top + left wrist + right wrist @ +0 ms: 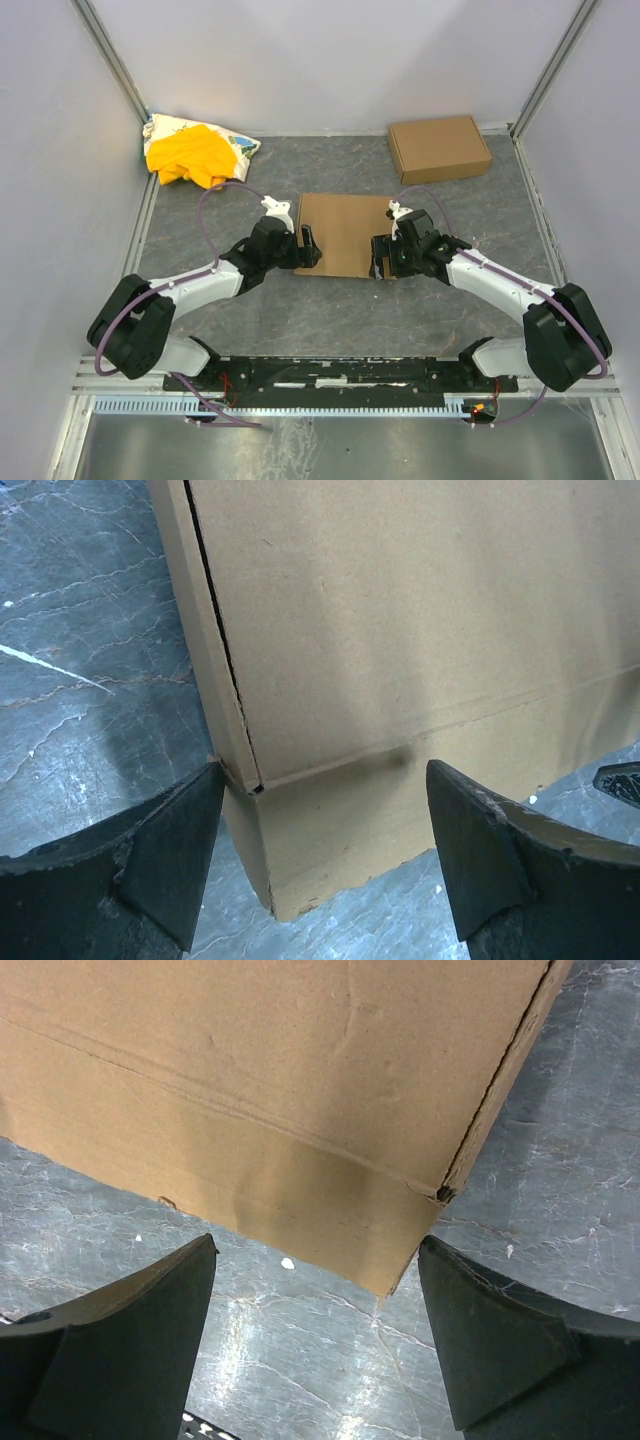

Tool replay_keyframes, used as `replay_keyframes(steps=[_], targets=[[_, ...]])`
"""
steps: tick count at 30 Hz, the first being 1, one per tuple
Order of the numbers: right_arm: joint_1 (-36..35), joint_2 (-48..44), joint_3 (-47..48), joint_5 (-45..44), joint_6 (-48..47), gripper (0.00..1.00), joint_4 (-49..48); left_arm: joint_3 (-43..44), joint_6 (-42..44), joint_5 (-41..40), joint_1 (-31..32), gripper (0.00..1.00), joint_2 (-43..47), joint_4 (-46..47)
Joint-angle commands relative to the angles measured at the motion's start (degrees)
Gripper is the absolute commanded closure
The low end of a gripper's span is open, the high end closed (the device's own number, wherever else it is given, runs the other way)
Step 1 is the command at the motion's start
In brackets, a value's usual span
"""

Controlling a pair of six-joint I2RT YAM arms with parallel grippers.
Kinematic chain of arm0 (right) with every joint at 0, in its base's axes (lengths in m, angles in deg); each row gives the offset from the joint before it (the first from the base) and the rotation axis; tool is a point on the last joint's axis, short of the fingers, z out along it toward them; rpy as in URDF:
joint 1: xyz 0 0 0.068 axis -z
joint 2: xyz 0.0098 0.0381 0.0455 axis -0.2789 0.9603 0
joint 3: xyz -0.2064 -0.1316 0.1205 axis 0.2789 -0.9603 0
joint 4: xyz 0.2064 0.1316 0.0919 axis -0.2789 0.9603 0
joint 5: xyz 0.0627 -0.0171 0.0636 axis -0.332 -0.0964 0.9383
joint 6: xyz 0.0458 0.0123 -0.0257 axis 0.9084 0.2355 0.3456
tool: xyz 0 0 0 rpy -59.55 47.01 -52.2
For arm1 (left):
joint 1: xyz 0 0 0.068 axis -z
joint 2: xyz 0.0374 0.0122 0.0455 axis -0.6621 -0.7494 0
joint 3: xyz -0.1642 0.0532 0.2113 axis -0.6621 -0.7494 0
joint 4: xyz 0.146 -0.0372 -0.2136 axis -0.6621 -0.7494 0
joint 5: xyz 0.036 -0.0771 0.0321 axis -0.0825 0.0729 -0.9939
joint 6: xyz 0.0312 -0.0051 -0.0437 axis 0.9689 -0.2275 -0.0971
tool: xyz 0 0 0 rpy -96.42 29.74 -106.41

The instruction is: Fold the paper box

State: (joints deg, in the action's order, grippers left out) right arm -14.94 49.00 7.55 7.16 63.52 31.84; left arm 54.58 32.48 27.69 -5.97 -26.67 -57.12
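Note:
The paper box [343, 232] lies flat and closed-looking in the middle of the grey table, a plain brown rectangle. My left gripper [310, 245] is at its near left corner and stands open. In the left wrist view that corner of the box [400, 630] sits between the spread fingers [170, 850], and the left fingertip is very close to the corner edge; the gripper [322, 765] holds nothing. My right gripper [381, 255] is at the near right corner, also open. From the right wrist camera the box's corner reaches in between the open fingers [500, 1350], close to the right fingertip.
A ready-made compact cardboard box [439, 149] stands at the back right. A yellow-and-white cloth heap [195, 150] lies at the back left. White walls close in the table on three sides; a metal rail [340, 375] runs along the near edge.

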Motion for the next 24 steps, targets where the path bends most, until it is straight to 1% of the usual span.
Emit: replay_keyframes(steps=[1,11,19,24], targets=[[-0.6,-2.0,3.0,2.0,0.7,0.11,-0.4,4.2,0.5,2.3,0.7,0.13,2.8,-3.1],[-0.6,-2.5,5.6,2.8,2.6,0.13,3.4,8.1,1.3,1.6,0.9,0.13,1.2,-10.2],[-0.7,-0.2,9.9,2.1,3.6,0.15,9.1,11.4,2.5,0.0,0.9,0.13,-0.7,-16.8],[-0.6,0.6,9.8,1.7,3.9,0.15,10.2,13.2,3.0,-0.9,0.9,0.13,-1.3,-21.3]])
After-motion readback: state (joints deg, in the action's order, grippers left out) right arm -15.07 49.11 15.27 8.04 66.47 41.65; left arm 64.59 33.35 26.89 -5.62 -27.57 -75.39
